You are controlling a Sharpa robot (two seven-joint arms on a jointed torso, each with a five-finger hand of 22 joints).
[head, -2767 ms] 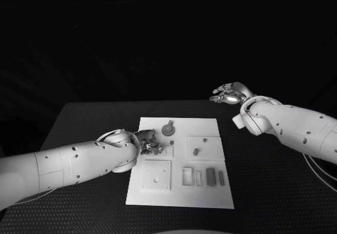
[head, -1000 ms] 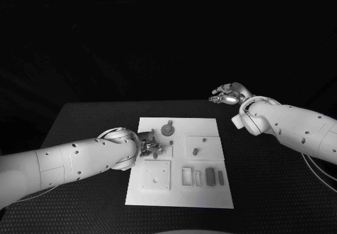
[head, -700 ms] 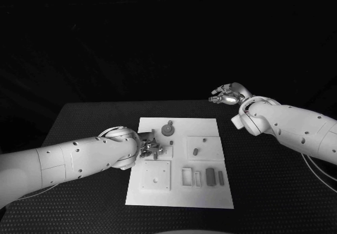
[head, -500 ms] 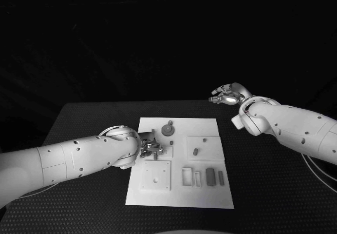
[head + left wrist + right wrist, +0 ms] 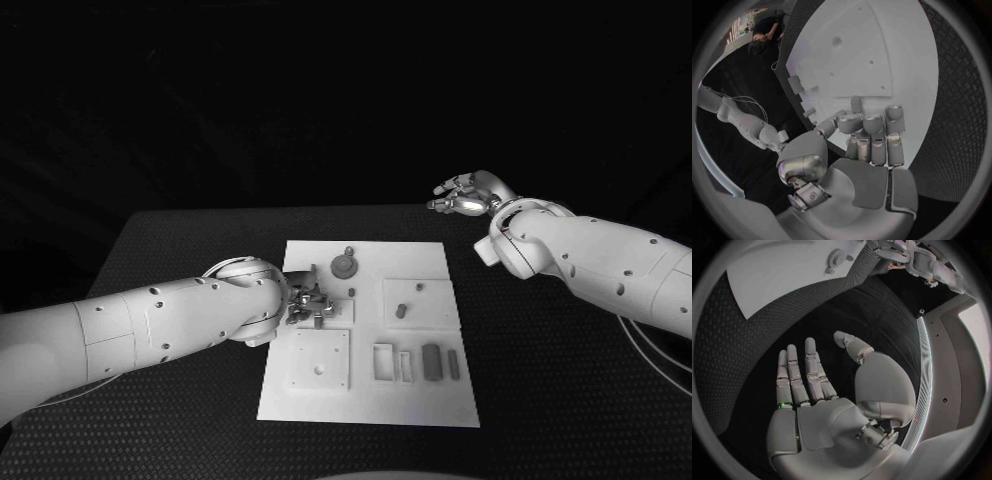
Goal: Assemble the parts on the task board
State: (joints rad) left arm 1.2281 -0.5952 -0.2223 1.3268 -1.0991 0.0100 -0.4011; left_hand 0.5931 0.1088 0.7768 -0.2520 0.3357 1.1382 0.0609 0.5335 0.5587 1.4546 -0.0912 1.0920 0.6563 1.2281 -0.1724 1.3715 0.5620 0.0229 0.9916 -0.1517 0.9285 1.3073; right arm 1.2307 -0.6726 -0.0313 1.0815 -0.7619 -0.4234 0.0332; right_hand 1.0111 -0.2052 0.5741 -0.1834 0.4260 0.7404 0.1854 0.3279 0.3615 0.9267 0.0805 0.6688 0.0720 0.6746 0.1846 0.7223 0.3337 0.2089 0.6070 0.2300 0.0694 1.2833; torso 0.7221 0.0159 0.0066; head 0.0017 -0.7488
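- We see a black textured surface (image 5: 173, 250) carrying everything, under two white arms, one from each side.
- The board (image 5: 372, 340) is a white rectangular plate lying flat in the middle of the surface, its long side running away from the robot. We count three raised square tiles on it: one at the near left (image 5: 319, 358), one at the right middle (image 5: 417, 302), and one partly hidden beside the left hand.
- The parts are small and grey. We count one round disc with a short stem (image 5: 345, 264) near the board's far edge, one small peg (image 5: 402, 310) on the right tile, and four upright blocks in a row (image 5: 418, 362) at the near right, the leftmost a pale open frame. More parts may sit under the left hand; we cannot tell.
- The left hand (image 5: 309, 300) is low over the board's left side, its fingers (image 5: 872, 131) curled inward with the tips above the plate. We cannot tell whether it grips anything.
- The right hand (image 5: 463, 194) hovers well apart from the board, past its far right corner. In the wrist view its fingers (image 5: 806, 371) are spread and straight, palm bare, grasping nothing.
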